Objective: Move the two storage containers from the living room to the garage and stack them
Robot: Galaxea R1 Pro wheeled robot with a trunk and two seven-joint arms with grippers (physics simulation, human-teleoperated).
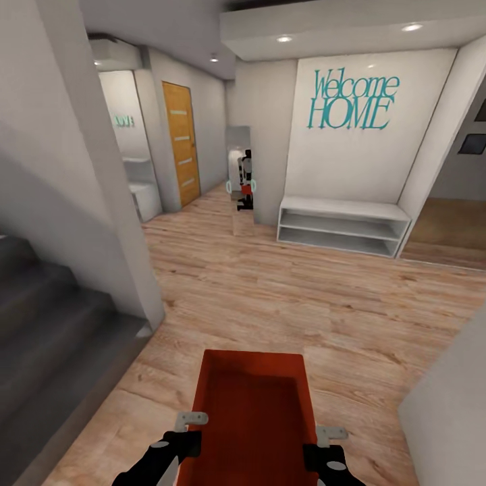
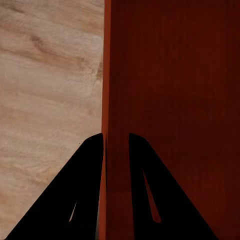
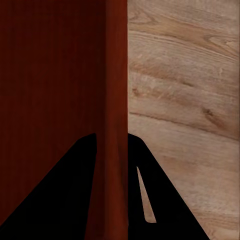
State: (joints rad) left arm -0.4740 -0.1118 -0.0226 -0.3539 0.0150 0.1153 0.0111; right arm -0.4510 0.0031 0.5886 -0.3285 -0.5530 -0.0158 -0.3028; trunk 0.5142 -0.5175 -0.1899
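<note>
Head view: you carried the container (image 1: 253, 405) lengthwise ahead, left end effector (image 1: 191, 432) and right end effector (image 1: 322, 445) each clamped on a side wall, equally near.

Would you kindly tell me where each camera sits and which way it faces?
Head view: on the head, looking forward and down a hallway; both arms hold the storage container.
Left wrist view: by the left claw, fingers astride a container wall.
Right wrist view: by the right claw, likewise.
All share the container and wood plank floor.
</note>
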